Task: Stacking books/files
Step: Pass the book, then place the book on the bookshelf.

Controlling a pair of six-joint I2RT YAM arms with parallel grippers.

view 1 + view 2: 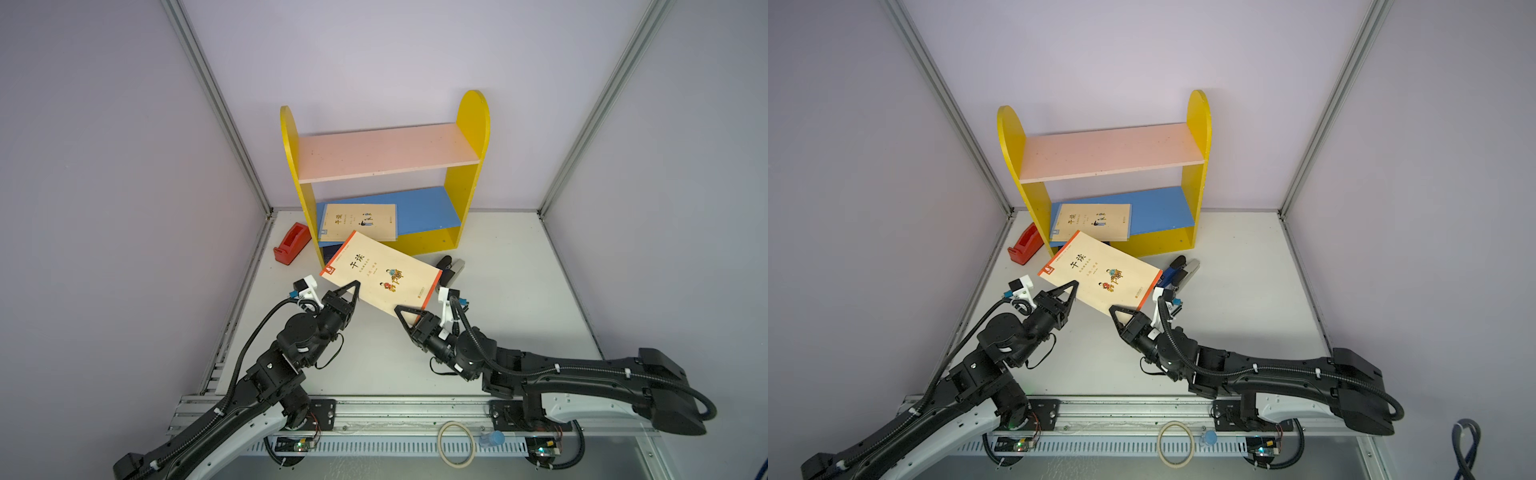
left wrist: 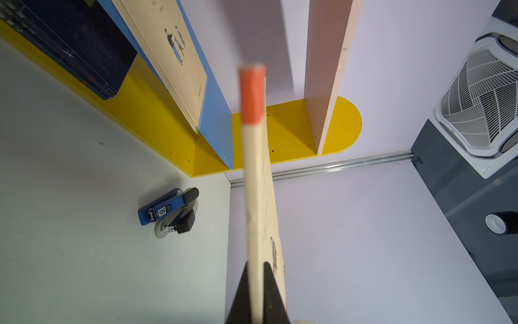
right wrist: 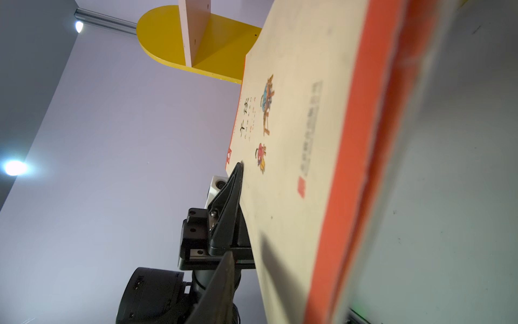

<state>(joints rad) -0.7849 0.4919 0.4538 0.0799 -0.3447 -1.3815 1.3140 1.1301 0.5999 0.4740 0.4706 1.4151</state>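
Observation:
A large cream book (image 1: pixel 382 274) with an orange spine hangs tilted above the table in front of the yellow shelf unit (image 1: pixel 473 124). My left gripper (image 1: pixel 355 286) is shut on its near edge; the left wrist view shows both black fingers (image 2: pixel 270 286) pressed on the book (image 2: pixel 258 196). My right gripper (image 1: pixel 409 313) stands open around the book's near right corner; in the right wrist view its visible finger (image 3: pixel 224 280) is off the cover (image 3: pixel 294 140). Another cream book (image 1: pixel 359 222) lies on the blue shelf board (image 1: pixel 428 208). A dark navy book (image 2: pixel 70 42) lies under that board.
A red tape dispenser (image 1: pixel 291 249) sits left of the shelf unit. A blue-and-black stapler (image 1: pixel 449 268) lies on the table by the held book's far right corner. The pink upper board (image 1: pixel 386 151) is bare. A tape ring (image 1: pixel 456 444) lies on the front rail.

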